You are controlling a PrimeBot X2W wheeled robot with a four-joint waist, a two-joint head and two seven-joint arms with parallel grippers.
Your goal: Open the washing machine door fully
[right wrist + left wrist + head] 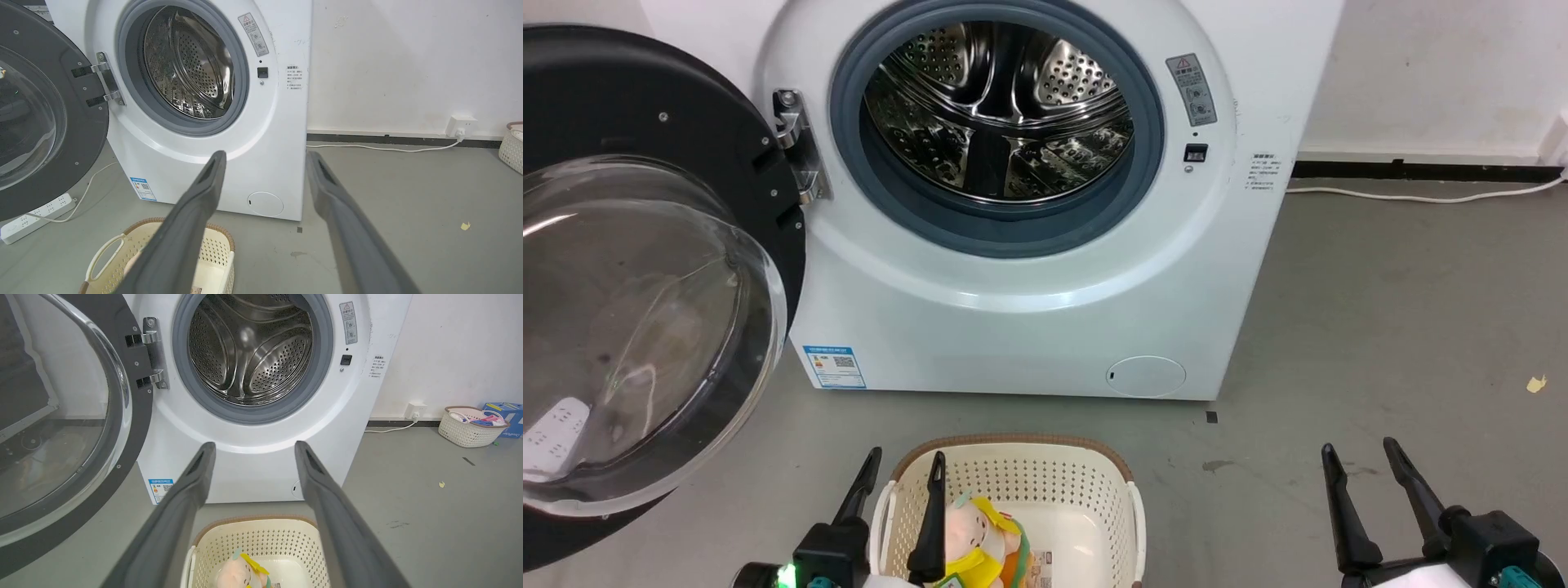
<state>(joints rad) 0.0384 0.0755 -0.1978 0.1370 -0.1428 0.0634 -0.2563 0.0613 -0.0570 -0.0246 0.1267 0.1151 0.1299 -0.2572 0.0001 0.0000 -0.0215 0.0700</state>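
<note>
Washing machine door (645,310), far left: glossy black ring around a bulging clear glass bowl, hinged wide off the machine's left front edge. Left claw (907,454) hangs over the floor basket (1021,445) with fingers spread and empty. Drum (1001,106) is unobstructed. Right claw (1359,445) is likewise spread and empty, so the opening is probably complete.

The washing machine door (61,428) stands wide open on the left, held on by a shiny hinge (153,355). You can see right into the silver drum (249,355) with its little holes. The left gripper (254,444) points at the white washing machine (253,473), its two dark jaws wide apart. Below them a cream basket (253,539) sits on the grey floor (408,506) with a soft pink and yellow toy (241,571) inside. Far off by the wall (449,355) is another basket (470,428) full of clothes, beside a blue box (506,416).
</note>
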